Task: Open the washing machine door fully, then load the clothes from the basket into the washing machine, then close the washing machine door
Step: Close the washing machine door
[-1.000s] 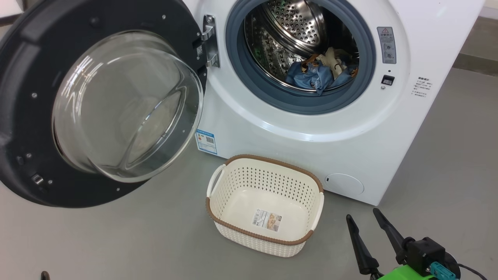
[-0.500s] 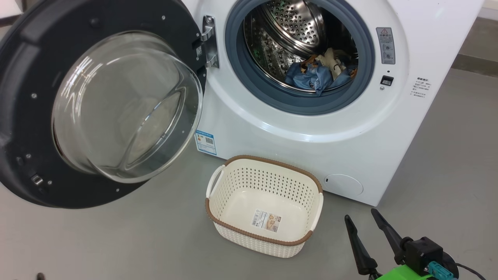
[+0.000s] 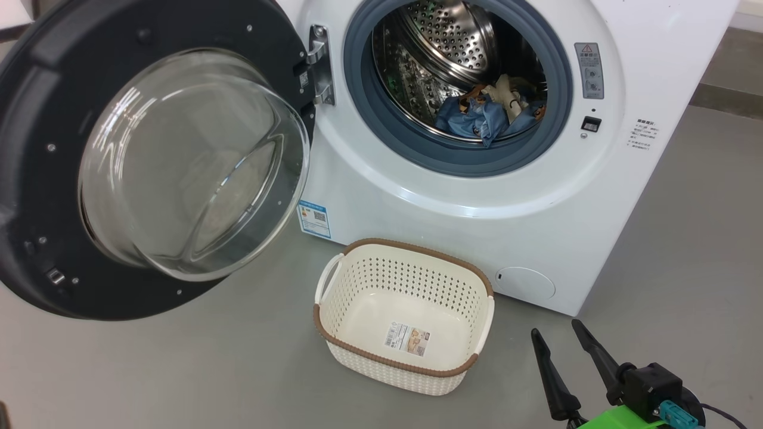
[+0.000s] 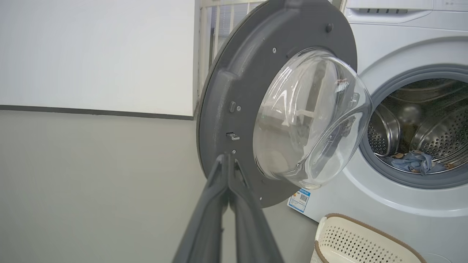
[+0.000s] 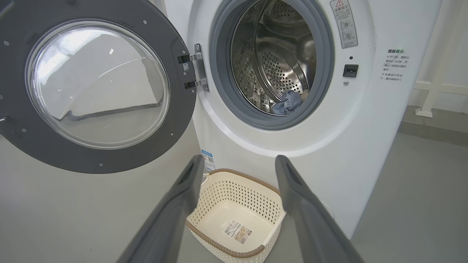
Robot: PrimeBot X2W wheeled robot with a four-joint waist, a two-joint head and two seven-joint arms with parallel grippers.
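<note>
Wide-spread right tool [image 5: 239,160] toward basket [image 5: 252,191] and washing machine [image 5: 329,128]

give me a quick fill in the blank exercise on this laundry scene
1. The washing machine door stands wide ____.
2. The clothes lie inside the washing machine, in its steel ____.
3. The basket on the floor is ____ of clothes.
4. The left hand is shut, while the right hand is ____.

Missing words: open; drum; empty; open
</note>
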